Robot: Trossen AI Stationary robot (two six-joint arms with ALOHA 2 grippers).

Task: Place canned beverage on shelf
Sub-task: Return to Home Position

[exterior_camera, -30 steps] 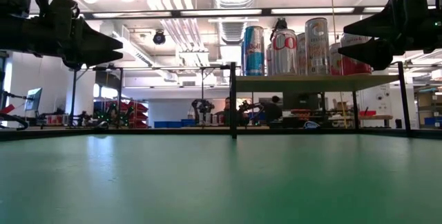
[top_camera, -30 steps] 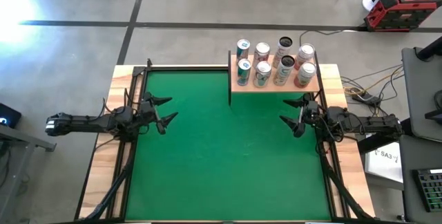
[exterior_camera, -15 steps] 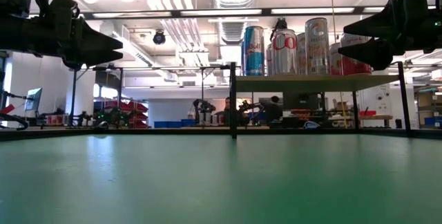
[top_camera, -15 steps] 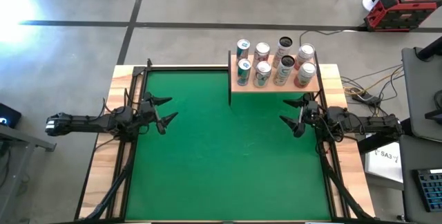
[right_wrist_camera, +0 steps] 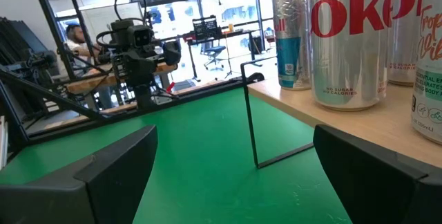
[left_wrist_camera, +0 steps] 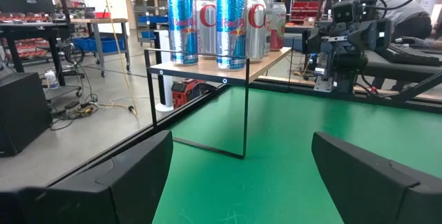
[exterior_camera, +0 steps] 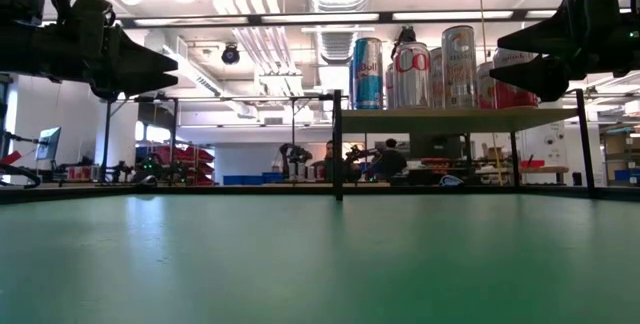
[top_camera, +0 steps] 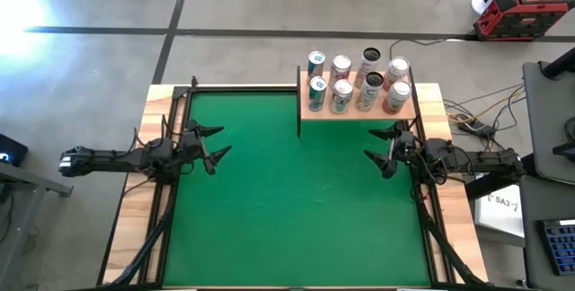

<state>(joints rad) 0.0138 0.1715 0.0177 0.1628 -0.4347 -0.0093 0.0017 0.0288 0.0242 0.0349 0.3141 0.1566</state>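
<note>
We see the left gripper at the middle left of the overhead frame, its two fingers spread apart and holding nothing, hovering over the left side of the green felt table. The right gripper faces it from the middle right, fingers likewise apart and empty, just below the lower edge of the shelf. The shelf stands at the upper right of the table, well apart from the left gripper. On it we count eight cans, upright in two rows of four, with the blue pair at the left end.
</note>
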